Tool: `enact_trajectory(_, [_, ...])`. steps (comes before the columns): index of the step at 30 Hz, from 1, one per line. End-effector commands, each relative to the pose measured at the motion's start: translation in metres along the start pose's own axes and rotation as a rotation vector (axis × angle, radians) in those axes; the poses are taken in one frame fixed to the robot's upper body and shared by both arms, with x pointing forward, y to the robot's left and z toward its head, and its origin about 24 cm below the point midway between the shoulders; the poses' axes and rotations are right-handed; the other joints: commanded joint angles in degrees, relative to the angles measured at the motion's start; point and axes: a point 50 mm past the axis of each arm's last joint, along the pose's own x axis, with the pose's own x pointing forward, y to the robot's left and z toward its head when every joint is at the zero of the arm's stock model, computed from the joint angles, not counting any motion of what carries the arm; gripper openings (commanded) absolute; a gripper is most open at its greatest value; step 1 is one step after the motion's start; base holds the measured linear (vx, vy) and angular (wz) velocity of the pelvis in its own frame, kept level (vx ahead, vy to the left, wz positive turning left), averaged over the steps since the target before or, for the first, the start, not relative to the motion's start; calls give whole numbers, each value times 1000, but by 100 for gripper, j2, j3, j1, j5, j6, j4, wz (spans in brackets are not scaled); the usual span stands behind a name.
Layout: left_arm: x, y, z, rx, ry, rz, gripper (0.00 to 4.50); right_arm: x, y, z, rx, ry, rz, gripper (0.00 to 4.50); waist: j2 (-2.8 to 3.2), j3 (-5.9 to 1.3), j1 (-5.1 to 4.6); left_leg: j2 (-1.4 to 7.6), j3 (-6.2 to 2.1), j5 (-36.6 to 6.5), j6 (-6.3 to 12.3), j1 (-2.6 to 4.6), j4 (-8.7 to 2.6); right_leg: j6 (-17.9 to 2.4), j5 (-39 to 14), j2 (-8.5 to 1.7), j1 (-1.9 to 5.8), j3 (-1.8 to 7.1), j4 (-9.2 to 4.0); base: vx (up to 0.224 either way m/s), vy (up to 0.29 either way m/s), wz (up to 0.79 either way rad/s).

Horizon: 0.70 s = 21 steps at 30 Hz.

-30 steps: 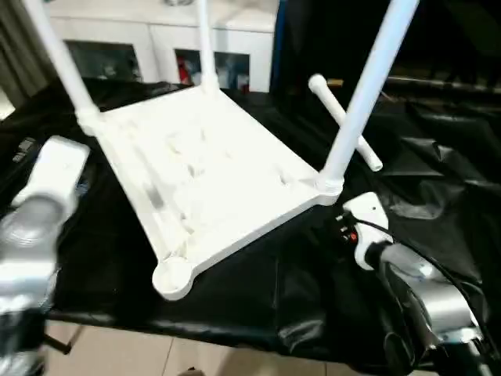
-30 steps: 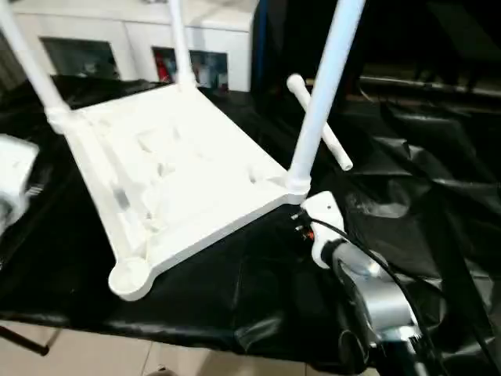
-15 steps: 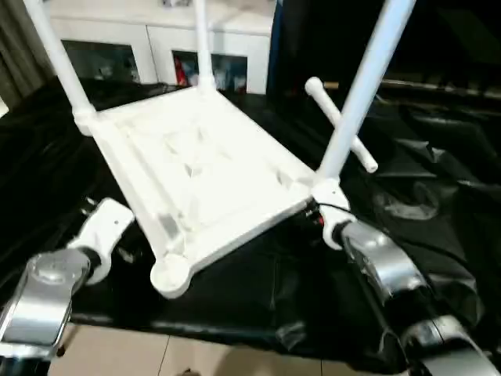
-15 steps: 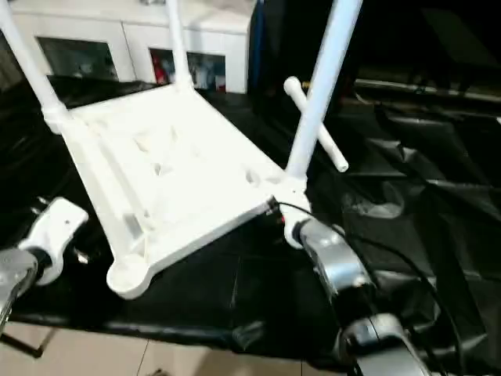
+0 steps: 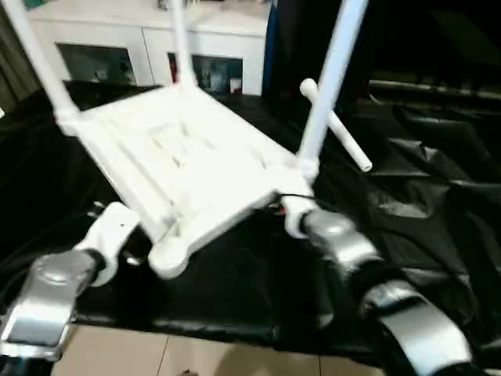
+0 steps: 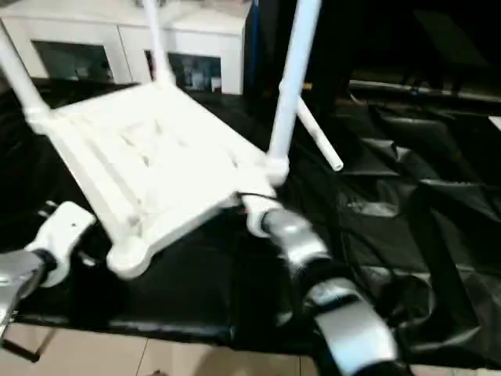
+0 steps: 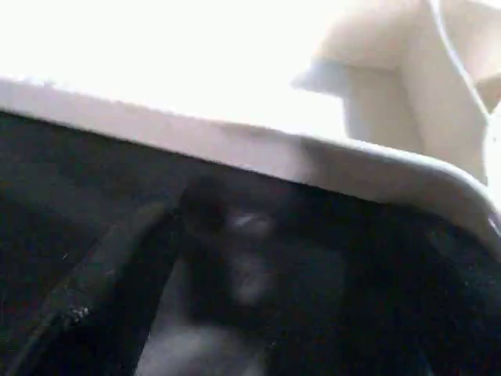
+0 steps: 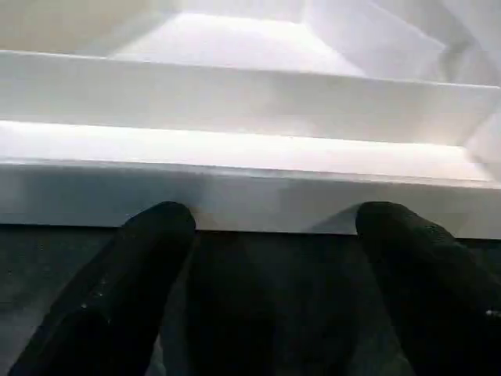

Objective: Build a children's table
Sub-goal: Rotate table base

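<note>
The children's table lies upside down on a work surface draped in black cloth [image 5: 438, 196], its white tabletop [image 5: 188, 164] ribbed side up. Three legs stand in corner sockets and run out past the top of the head views: one at the far left [image 5: 35, 59], one at the far corner [image 5: 178, 43], one at the near right corner [image 5: 325, 86]. The near socket [image 5: 166, 258] holds no leg. A fourth leg [image 5: 337, 125] lies on the cloth behind the right upright one, which hides part of it.

From the head views, both grippers are tucked at the tabletop's near edges, so their fingers are hard to make out there. The left arm's white wrist housing [image 5: 109, 235] sits just beside the empty socket; the right arm's silver forearm [image 5: 344, 251] reaches in under the corner with the upright leg.

The wrist views supply what the head views lack. In the right wrist view, the right gripper [image 8: 278, 235] has its two black fingers [image 8: 145, 258] spread wide apart, their tips just at the tabletop's rim with nothing between them. The left wrist view is dim and blurred: the left gripper [image 7: 243, 258] is a dark shape below the tabletop's pale edge, and whether its fingers are apart cannot be told from it.

A white cabinet [image 5: 149, 47] with glass doors stands behind.
</note>
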Motion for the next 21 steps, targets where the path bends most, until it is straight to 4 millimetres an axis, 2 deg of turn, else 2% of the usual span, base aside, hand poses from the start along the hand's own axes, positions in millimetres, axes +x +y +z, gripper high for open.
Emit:
enact_trajectory(1, [19,-26,3,13,-7,-117,448,7,7,23,-33,-78,22,384,65,-298,14,472,-211,-1178,39,73,-475,-773,-1840,-662,206,563,-452,0,0,0])
enact_trajectory(3, [23,-27,5,14,-9,-119,448,7,5,24,-33,-84,12,384,56,-302,34,471,-190,-1202,2,122,-468,-828,-1699,-662,166,581,-439,0,0,0])
enact_trajectory(4, [23,-27,5,14,-9,-119,448,7,5,24,-33,-84,12,384,50,-294,16,472,-201,-1286,-28,82,-486,-846,-1702,-662,206,586,-417,0,0,0])
enact_trajectory(5, [29,-30,8,17,-17,-118,448,5,0,25,-29,-101,-3,384,78,-299,13,471,-205,-1272,-22,66,-488,-831,-1700,-665,218,584,-418,0,0,0])
enact_trajectory(6, [36,-32,13,17,-28,-116,448,2,-6,26,-25,-122,-23,384,105,-300,16,457,-177,-1343,-42,109,-479,-785,-1708,-626,171,583,-460,0,0,0])
enact_trajectory(7, [47,-36,21,39,-51,-106,448,-6,-19,27,-10,-158,-70,384,130,-285,44,433,-139,-1538,-66,198,-459,-758,-1822,-601,99,592,-529,0,0,0])
enact_trajectory(8, [50,-37,24,51,-60,-102,448,-10,-24,27,-1,-169,-90,384,128,-296,67,434,-134,-1613,-97,232,-443,-770,-1850,-616,95,602,-507,-21,1,21])
enact_trajectory(9, [53,-38,26,55,-68,-101,448,-13,-29,27,5,-177,-110,384,121,-290,73,426,-135,-1618,-86,215,-449,-759,-1894,-613,122,605,-511,0,0,0])
enact_trajectory(10, [57,-39,30,56,-80,-100,448,-18,-36,26,9,-187,-141,384,140,-292,78,434,-134,-1465,-10,140,-468,-669,-1957,-621,169,612,-516,0,0,0])
enact_trajectory(11, [62,-41,36,59,-100,-96,448,-25,-44,24,10,-194,-178,384,154,-309,84,446,-148,-1393,-12,119,-463,-656,-1920,-636,190,612,-484,0,0,0])
enact_trajectory(12, [66,-42,42,61,-121,-90,448,-32,-51,23,9,-201,-209,384,199,-307,113,443,-123,-1385,13,157,-460,-560,-1925,-598,152,613,-540,0,0,0])
enact_trajectory(13, [72,-47,53,63,-168,-93,448,-43,-61,19,18,-208,-263,384,229,-326,143,440,-120,-1420,-27,217,-445,-602,-1803,-590,115,633,-510,0,0,0])
enact_trajectory(14, [73,-47,55,63,-176,-96,448,-45,-62,18,21,-209,-272,384,202,-321,143,434,-98,-1411,-20,217,-446,-608,-1735,-568,106,639,-526,2,7,19])
enact_trajectory(15, [74,-49,58,63,-189,-99,448,-48,-64,17,25,-211,-286,384,168,-330,130,418,-102,-1326,-1,153,-452,-682,-1569,-558,156,657,-479,0,0,0])
enact_trajectory(16, [77,-55,66,67,-228,-124,448,-55,-68,14,28,-213,-314,384,208,-351,133,417,-108,-1228,30,116,-449,-688,-1462,-565,188,658,-458,0,0,0])
enact_trajectory(17, [79,-60,71,68,-262,-147,448,-61,-70,12,28,-214,-334,384,208,-351,133,417,-108,-1228,30,116,-449,-688,-1462,-565,188,658,-458,0,0,0])
enact_trajectory(18, [78,-72,86,27,-355,-212,448,-71,-74,8,33,-210,-370,384,243,-369,108,409,-134,-1012,109,35,-444,-709,-1153,-568,252,662,-414,0,0,0])
enact_trajectory(19, [76,-78,96,-25,-431,-253,448,-79,-75,4,43,-204,-401,384,284,-408,126,443,-134,-947,111,60,-424,-802,-894,-596,230,665,-371,0,0,0])
enact_trajectory(20, [74,-81,102,-56,-476,-275,448,-84,-76,2,48,-200,-420,384,243,-408,110,437,-128,-794,180,31,-416,-817,-655,-571,263,668,-374,0,0,0])
enact_trajectory(21, [71,-82,110,-98,-553,-278,448,-94,-77,-2,60,-190,-462,384,242,-437,131,437,-123,-595,252,22,-388,-982,-179,-565,250,675,-292,0,0,0])
